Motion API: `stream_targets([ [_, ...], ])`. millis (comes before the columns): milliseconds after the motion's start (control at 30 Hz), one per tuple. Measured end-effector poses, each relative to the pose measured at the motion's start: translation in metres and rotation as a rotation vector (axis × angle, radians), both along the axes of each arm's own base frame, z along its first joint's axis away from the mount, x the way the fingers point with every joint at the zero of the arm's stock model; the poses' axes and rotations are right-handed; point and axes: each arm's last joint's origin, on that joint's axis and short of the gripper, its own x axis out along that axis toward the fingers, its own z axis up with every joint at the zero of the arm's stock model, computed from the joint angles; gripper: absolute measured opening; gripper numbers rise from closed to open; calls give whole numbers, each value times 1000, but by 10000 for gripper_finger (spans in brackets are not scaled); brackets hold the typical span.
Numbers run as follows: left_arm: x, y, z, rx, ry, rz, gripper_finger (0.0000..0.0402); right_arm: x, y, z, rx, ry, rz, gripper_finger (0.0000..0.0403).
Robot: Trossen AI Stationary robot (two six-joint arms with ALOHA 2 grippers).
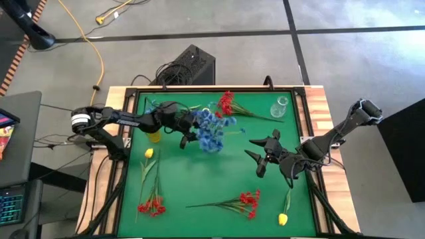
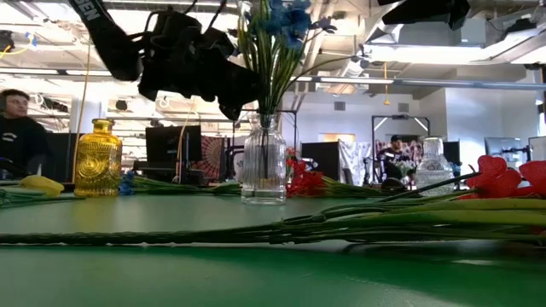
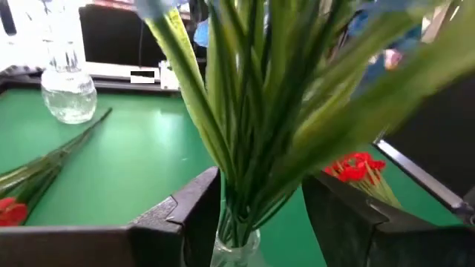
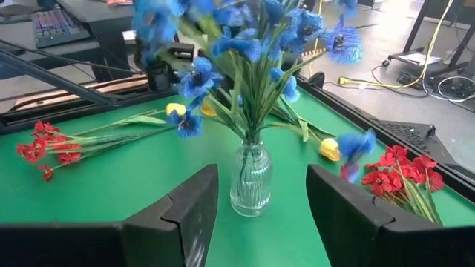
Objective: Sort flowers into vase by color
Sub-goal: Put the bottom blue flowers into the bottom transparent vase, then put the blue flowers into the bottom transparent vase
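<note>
A bunch of blue flowers (image 1: 211, 129) stands with its green stems in a clear glass vase (image 4: 251, 182) at the middle of the green mat. My left gripper (image 3: 260, 193) reaches in from the table's left. It is open, with one finger on either side of the stems just above the vase's neck (image 3: 236, 251). My right gripper (image 1: 255, 156) hangs open to the right of the vase, pointing at it. Red sprigs (image 1: 229, 103) (image 1: 246, 201) (image 1: 153, 204) and yellow buds (image 1: 149, 153) (image 1: 283, 218) lie flat on the mat.
A yellow glass vase (image 1: 154, 136) stands under my left arm. Another clear vase (image 1: 279, 107) stands at the far right corner. A raised black frame (image 1: 133, 133) rims the mat. A black box (image 1: 189, 66) sits beyond the far edge. A person (image 2: 13, 128) sits behind the table.
</note>
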Motion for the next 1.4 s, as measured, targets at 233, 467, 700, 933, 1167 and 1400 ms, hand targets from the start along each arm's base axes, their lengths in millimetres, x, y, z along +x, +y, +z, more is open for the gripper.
stream_targets([
  [233,11,5,8,64,204,-33,179,0,0,0,-2,7,9,230],
  [467,13,7,23,179,452,-75,179,0,1,0,-12,20,31,230],
  [700,7,7,38,247,642,-81,179,0,1,-1,-20,25,34,230],
  [933,-8,4,56,247,792,47,179,0,1,-1,-20,25,34,230],
  [1167,-35,-11,94,294,713,136,179,-1,0,-2,-34,45,35,230],
  [1400,-63,-22,128,280,576,206,179,-1,0,-2,-30,43,35,230],
])
